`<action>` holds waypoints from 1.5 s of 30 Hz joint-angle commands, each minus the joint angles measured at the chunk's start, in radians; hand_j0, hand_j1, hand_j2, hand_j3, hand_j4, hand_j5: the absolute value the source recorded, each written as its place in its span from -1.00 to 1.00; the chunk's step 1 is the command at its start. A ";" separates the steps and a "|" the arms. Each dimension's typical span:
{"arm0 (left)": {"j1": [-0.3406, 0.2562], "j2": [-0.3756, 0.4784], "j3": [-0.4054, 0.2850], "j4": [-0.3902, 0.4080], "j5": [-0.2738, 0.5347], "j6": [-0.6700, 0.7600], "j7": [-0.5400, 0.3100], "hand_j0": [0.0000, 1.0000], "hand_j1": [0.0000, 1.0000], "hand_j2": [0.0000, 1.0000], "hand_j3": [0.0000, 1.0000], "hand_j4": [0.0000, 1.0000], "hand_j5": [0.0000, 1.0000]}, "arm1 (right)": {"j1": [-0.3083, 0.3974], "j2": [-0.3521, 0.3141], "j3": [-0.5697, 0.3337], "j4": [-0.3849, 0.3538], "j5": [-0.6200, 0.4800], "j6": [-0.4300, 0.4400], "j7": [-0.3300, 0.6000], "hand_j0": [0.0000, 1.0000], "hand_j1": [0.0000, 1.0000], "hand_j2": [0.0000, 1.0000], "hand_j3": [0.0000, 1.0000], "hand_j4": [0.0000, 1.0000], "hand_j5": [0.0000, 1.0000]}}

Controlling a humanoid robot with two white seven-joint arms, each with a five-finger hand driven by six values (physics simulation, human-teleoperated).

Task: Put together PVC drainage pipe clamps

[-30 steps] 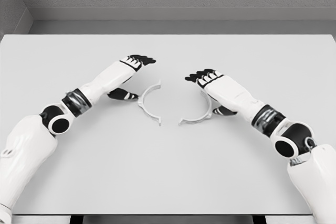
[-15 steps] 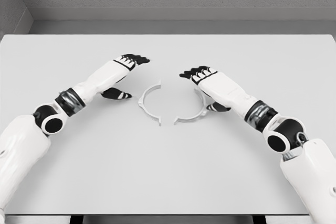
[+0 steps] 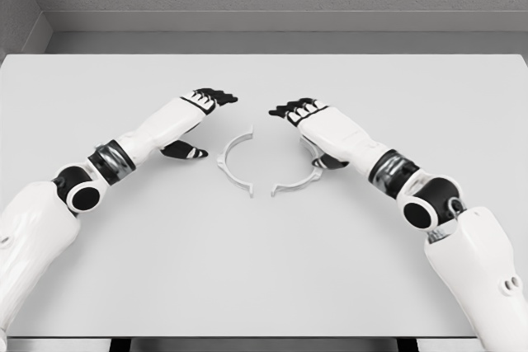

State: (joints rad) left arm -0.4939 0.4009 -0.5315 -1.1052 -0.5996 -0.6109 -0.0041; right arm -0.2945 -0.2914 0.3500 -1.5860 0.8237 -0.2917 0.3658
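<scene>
We see two clamp halves: left clamp half [image 3: 233, 161] and right clamp half [image 3: 301, 177] lying mid-desk [image 3: 264, 286]. Left hand [image 3: 198, 109] and right hand [image 3: 304, 117] hover, fingers relaxed, holding nothing.

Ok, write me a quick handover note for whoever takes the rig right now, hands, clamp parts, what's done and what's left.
Left hand: open, holding nothing, beside the left clamp half, not touching it.
Right hand: open, over the right clamp half; contact unclear.
Both halves lie flat on the table, curves facing each other, with a gap between their ends.
Done: hands positioned by the parts.
Left: grasp both halves and join them.
</scene>
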 commanded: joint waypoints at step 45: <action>-0.014 0.003 -0.011 0.002 0.012 0.000 0.001 1.00 1.00 1.00 1.00 1.00 1.00 | -0.055 0.041 -0.023 0.139 0.023 0.000 -0.002 1.00 1.00 1.00 1.00 1.00 1.00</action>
State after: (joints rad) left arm -0.5077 0.4031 -0.5438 -1.1014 -0.5954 -0.6108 -0.0037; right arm -0.3497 -0.2531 0.3258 -1.4397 0.8520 -0.2924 0.3634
